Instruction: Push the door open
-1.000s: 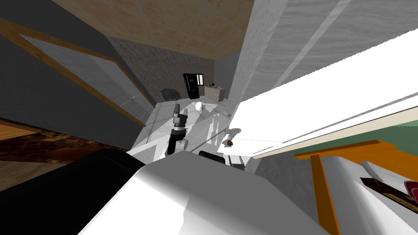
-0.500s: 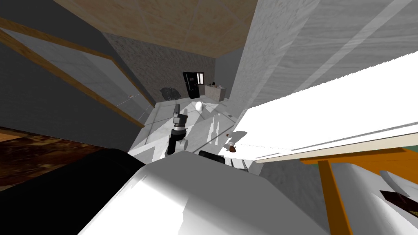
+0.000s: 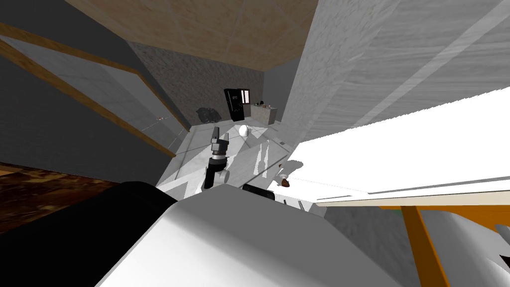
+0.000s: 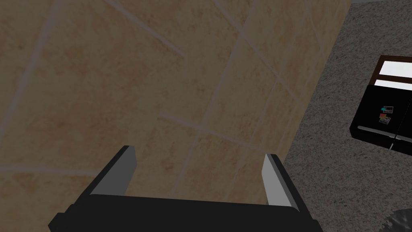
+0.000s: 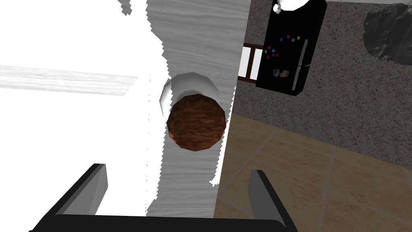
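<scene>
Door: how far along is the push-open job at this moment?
Done: the white door looks partly open, the black fridge showing past its edge. In hand: the open right pincer faces the brown knob, not touching it. Left: pushing the door wider.

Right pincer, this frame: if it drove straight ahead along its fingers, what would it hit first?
Most likely the brown round knob, which sits ahead between the open fingers of the right pincer and stands out from the door. The gap to it is unclear.
</scene>
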### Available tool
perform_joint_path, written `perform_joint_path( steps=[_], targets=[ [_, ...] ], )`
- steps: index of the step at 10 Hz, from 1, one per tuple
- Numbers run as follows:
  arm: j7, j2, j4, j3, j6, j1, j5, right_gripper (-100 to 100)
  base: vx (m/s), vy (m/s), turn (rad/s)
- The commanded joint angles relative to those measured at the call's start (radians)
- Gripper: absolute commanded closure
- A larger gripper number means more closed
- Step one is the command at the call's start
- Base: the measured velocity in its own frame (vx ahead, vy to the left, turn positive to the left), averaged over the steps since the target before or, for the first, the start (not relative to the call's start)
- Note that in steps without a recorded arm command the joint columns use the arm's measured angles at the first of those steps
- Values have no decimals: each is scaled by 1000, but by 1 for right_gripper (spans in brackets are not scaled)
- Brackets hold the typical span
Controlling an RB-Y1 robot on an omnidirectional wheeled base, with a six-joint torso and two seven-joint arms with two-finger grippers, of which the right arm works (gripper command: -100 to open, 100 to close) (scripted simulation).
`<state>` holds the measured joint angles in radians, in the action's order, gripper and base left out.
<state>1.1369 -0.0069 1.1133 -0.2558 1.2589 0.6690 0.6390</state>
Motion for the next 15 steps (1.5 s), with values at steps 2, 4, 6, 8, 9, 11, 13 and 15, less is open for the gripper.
perform_joint_path(
  steps=[2, 4, 6, 8, 9, 11, 13, 15],
  targets=[
    [-19, 22, -13, -44, 52, 19, 25, -100, 151, 55, 18],
    [-19, 27, -18, -51, 61, 23, 29, -100, 116, 15, 9],
    [-19, 27, -18, -51, 61, 23, 29, 100, -21, -1, -3],
    [-19, 27, -18, -51, 61, 23, 29, 100, -20, -3, 0],
    [-19, 27, -18, -51, 61, 23, 29, 100, -8, -1, 0],
    [-22, -7, -19, -60, 53, 22, 9, -100, 4, 30, -53],
    [-30, -5, -21, -76, 38, 19, -26, -100, 19, 173, -187],
    [-35, 44, -23, -88, 28, 17, -51, -100, 2, 154, -114]
  ],
)
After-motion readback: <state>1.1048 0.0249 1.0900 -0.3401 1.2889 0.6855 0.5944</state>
